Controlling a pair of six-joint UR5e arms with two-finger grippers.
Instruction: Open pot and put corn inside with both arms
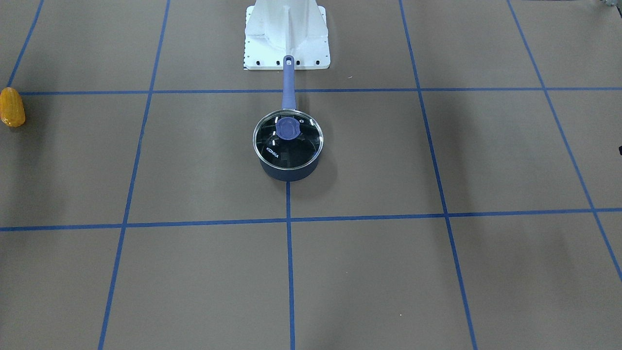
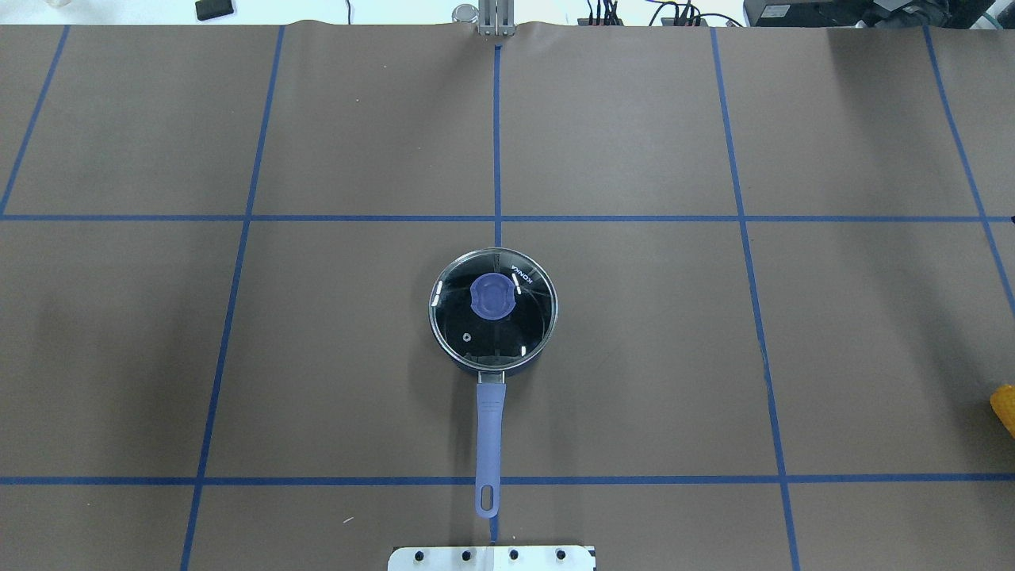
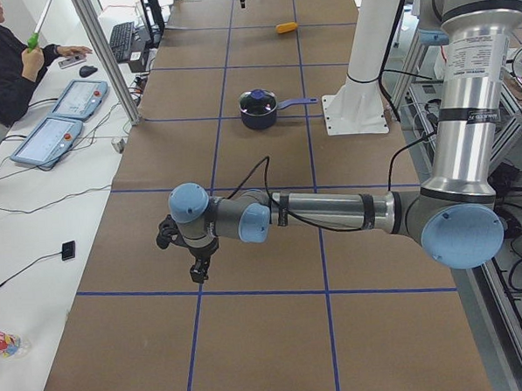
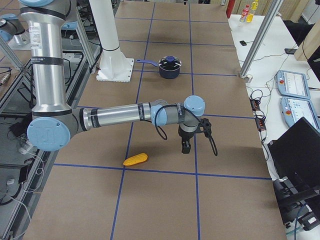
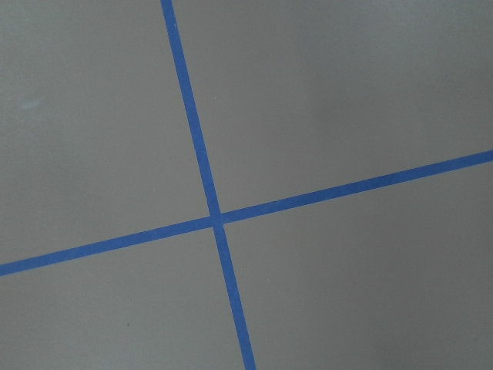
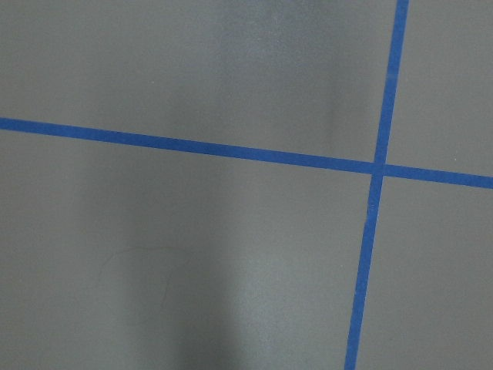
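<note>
The pot (image 1: 289, 172) stands mid-table with its round glass lid (image 1: 287, 138) on and its lavender handle (image 2: 490, 428) pointing at the robot base. It also shows in the side views (image 3: 259, 118) (image 4: 170, 71). The corn (image 1: 11, 107) lies far off on the robot's right side of the table (image 2: 1005, 408) (image 4: 136, 159). My left gripper (image 3: 197, 271) hangs above the table at the left end, far from the pot. My right gripper (image 4: 186, 147) hangs above the table a little beside the corn. Both show only in side views, so I cannot tell whether they are open or shut.
The white robot base plate (image 1: 286, 39) sits just behind the pot handle's end. Blue tape lines grid the brown table; both wrist views show only a tape crossing. An operator (image 3: 0, 60) sits at a side desk with teach pendants (image 3: 48, 141).
</note>
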